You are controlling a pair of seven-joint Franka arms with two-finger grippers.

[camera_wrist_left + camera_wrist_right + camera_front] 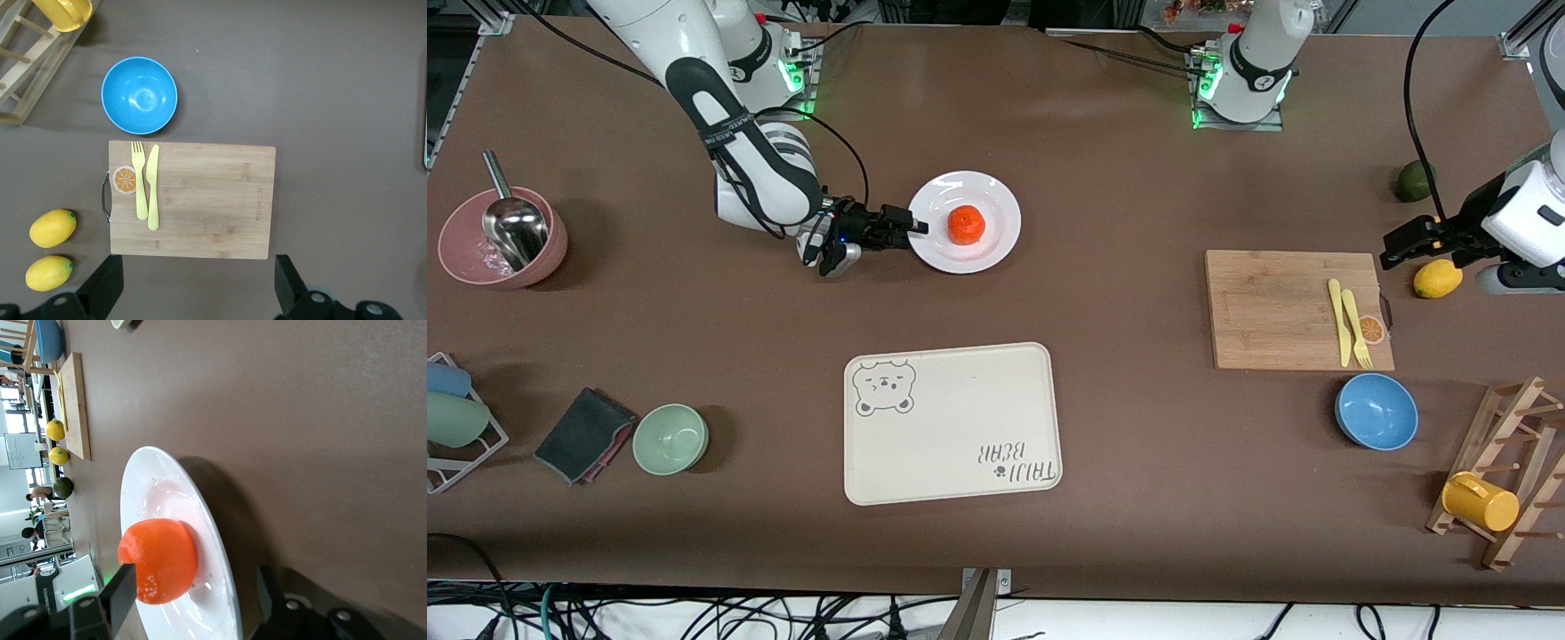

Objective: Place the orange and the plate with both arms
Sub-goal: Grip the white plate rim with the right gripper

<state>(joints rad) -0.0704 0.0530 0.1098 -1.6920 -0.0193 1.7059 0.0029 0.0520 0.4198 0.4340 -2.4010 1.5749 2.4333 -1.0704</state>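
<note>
Two jaws of the right gripper straddled the plate rim at upper centre of the front view, not yet clamped; orange sat on it just past. Left gripper waited wide open, upper right.

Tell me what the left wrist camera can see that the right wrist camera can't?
Only the left wrist view shows the yellow fork and knife clearly on the board, and the left hand open above the table beside it. Only the right wrist view shows the orange sitting on the white plate, with the right hand straddling the plate's rim, one finger above it and one below, and the dark green fruit. Both show the wooden cutting board, two lemons and the blue bowl.
</note>
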